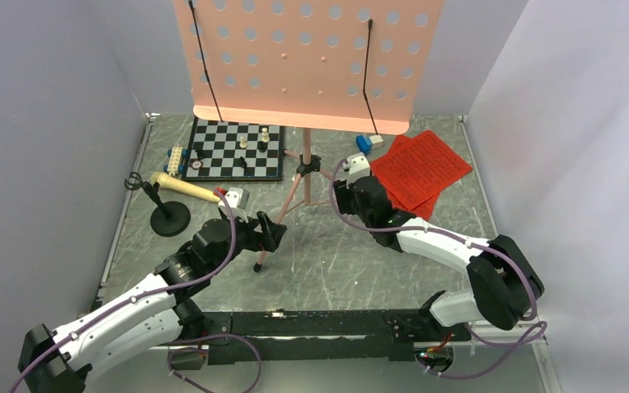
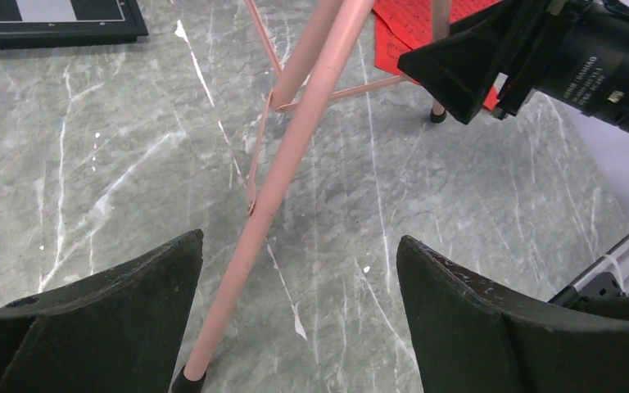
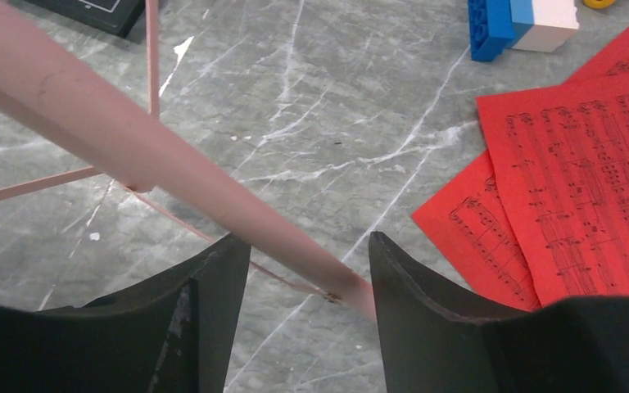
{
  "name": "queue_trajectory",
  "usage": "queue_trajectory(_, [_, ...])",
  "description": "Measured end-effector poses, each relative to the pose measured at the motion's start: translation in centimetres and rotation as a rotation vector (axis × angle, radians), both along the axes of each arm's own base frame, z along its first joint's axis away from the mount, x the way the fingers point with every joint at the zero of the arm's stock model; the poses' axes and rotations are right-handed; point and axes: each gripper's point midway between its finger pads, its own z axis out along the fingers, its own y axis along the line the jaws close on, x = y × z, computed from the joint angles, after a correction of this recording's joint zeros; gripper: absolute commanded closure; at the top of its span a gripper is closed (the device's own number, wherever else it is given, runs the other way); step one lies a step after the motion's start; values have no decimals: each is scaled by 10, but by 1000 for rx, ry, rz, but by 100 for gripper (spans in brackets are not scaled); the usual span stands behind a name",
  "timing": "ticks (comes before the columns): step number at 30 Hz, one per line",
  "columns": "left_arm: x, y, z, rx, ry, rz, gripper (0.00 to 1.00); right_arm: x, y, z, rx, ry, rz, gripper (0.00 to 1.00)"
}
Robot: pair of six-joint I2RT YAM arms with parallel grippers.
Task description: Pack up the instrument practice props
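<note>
Music stand (image 1: 307, 57): upright, table centre, tripod spread.
Left gripper (image 2: 299, 254): jaws wide, near-left leg (image 2: 295, 139) between fingers, untouched. Leg axis near-left to far-right, rising to hub.
Right gripper (image 3: 309, 250): jaws part open, straddling right leg (image 3: 131, 147), contact uncertain.
Red pages (image 1: 420, 168): far right, printed notation, no readable title.
Microphone (image 1: 182, 187): standing far left.

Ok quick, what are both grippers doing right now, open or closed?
Left gripper: open, a leg of the music stand between its fingers, ungripped.
Right gripper: open, straddling another leg.
</note>
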Motion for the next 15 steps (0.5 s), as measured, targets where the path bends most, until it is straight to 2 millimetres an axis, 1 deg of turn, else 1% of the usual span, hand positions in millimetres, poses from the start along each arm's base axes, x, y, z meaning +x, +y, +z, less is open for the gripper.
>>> queue_trajectory(3, [0, 2, -7, 7, 11, 16, 9, -4, 6, 0, -2, 0, 20, 51])
queue_trajectory(5, [1, 3, -12, 13, 23, 27, 10, -4, 6, 0, -14, -7, 15, 57])
queue_trajectory(6, [1, 4, -15, 18, 27, 33, 10, -4, 5, 1, -17, -10, 11, 63])
queue_trajectory(8, [2, 6, -18, 24, 35, 43, 10, -5, 4, 2, -23, -16, 3, 70])
queue_trajectory(10, [2, 7, -20, 26, 38, 49, 10, -10, 6, 2, -43, -24, 19, 76])
queue_trajectory(15, [1, 11, -24, 18, 52, 77, 9, -30, 20, 2, -53, -28, 72, 81])
